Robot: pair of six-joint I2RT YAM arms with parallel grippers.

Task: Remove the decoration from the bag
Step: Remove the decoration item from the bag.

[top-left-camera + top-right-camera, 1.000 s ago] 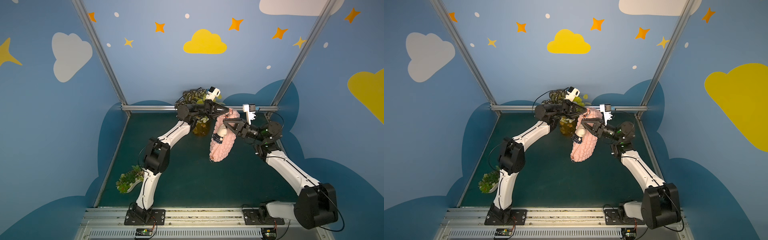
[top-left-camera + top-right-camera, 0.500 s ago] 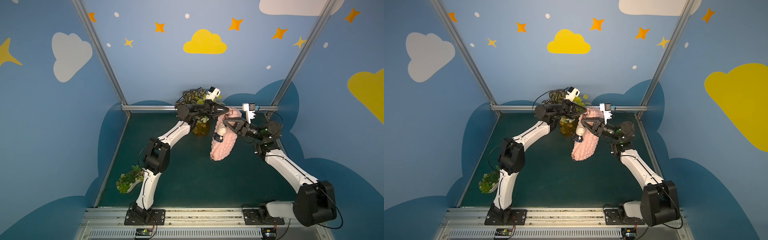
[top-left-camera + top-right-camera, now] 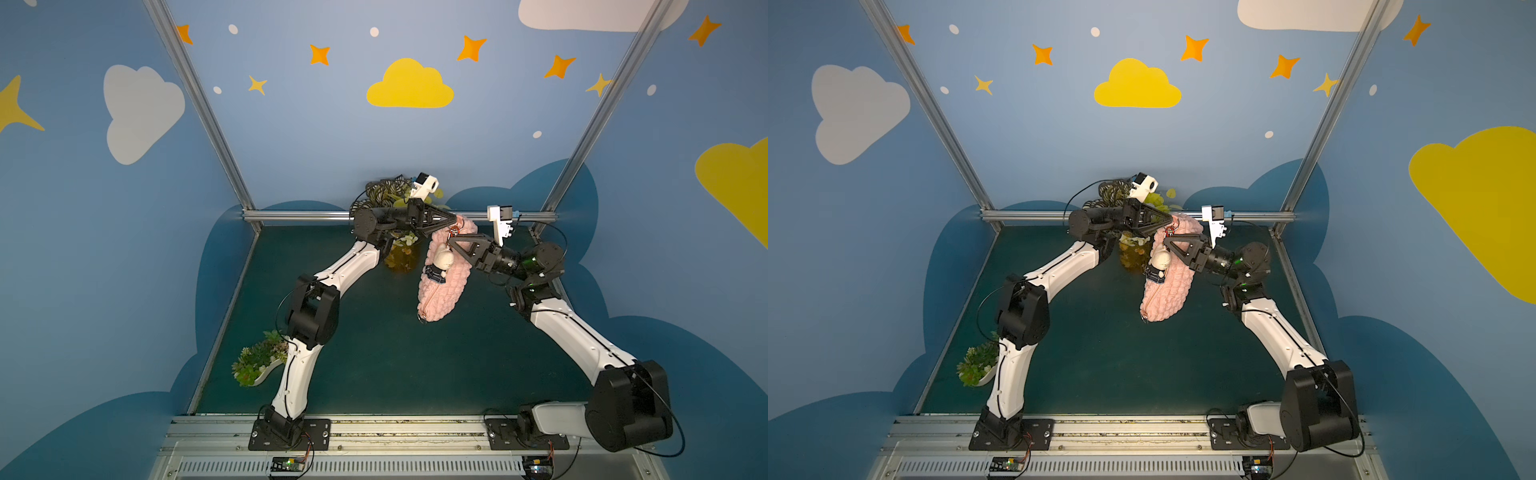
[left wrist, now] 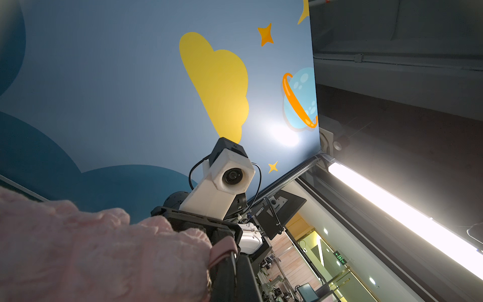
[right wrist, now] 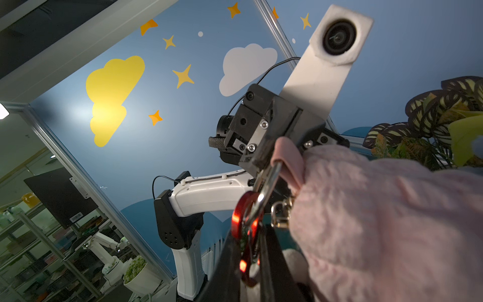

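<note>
In both top views the pink puffy bag (image 3: 442,291) (image 3: 1173,291) hangs upright above the green floor. My left gripper (image 3: 453,223) (image 3: 1170,219) is shut on the bag's pink loop (image 4: 223,249) at the bag's upper end. The decoration (image 3: 441,264) (image 3: 1160,262), a cream doll in a dark skirt, dangles against the bag's front. Its red clip (image 5: 244,222) and metal ring hang from that loop. My right gripper (image 3: 451,240) (image 5: 252,240) comes in from the right, its two dark fingers closed on either side of the red clip. The bag (image 5: 379,222) fills the lower right of the right wrist view.
An amber vase of foliage (image 3: 401,257) stands just behind the bag, under my left arm. A white planter of green plants (image 3: 259,365) sits at the front left, beside the left arm's base. A metal rail (image 3: 299,215) runs along the back edge.
My right gripper has stayed at the clip above the doll's head. The left gripper and the bag have stayed put.
</note>
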